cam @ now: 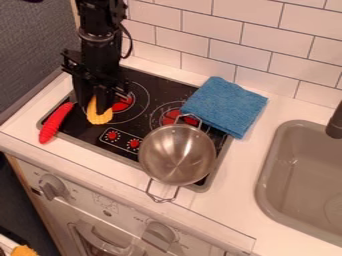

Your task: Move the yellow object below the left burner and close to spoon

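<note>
The arm comes in from the top edge, toward the left, and its gripper (93, 109) hangs down over the left part of the stove (83, 131), right at the yellow object (100, 119). Whether the jaws are spread or pinching the yellow object, one cannot tell; they partly hide it. The yellow object is at the near left side of the left burner (122, 104), between that burner and the red spoon (55, 123). It is near the spoon but apart from it. The spoon lies aslant at the stove's left side, one end over the black top and the other toward the near left corner.

To the right, a metal pot (177, 156) with two wire handles stands upright on the near right part of the stove, partly covering the right burner (179, 118). Two small red dials (134, 143) sit on a panel just left of the pot. Behind the pot, a folded blue cloth (225, 106) lies partly on the stove and partly on the white counter (244, 165). The sink (268, 172) is farther right, with a dark tap (335, 125) at its edge. White tiles (200, 30) line the wall behind, and large knobs (52, 186) stand out on the front below the counter
</note>
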{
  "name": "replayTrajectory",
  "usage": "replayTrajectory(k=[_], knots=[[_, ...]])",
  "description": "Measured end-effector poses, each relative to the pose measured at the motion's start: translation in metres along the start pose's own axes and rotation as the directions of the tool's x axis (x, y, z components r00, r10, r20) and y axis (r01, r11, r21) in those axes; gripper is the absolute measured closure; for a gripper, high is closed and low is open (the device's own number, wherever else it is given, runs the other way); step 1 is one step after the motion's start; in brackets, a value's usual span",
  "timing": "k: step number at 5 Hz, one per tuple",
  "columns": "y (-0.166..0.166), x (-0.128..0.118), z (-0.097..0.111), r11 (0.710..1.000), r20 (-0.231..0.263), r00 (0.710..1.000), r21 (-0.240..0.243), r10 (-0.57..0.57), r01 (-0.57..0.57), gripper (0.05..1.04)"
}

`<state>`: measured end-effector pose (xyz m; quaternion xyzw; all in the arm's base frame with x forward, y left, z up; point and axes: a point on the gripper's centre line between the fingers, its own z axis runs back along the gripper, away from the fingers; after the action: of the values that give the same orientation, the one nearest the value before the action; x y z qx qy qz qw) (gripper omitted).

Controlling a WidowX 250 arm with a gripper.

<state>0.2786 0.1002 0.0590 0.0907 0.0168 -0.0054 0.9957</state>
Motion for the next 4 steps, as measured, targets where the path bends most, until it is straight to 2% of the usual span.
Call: replayTrajectory(k=[1,2,3,4], knots=[[0.015,-0.01,-0.005,0.999,-0.017,0.999,-0.004,0.045,-0.045,0.669],[0.018,-0.017,-0.004,0.999,-0.014,0.999,-0.005,0.045,-0.045,0.669],[0.016,-0.026,-0.013,0.999,-0.034,0.998,0.0,0.044,-0.044,0.669],[0.017,-0.025,-0.016,0.999,-0.015,0.999,0.014,0.051,-0.05,0.669]])
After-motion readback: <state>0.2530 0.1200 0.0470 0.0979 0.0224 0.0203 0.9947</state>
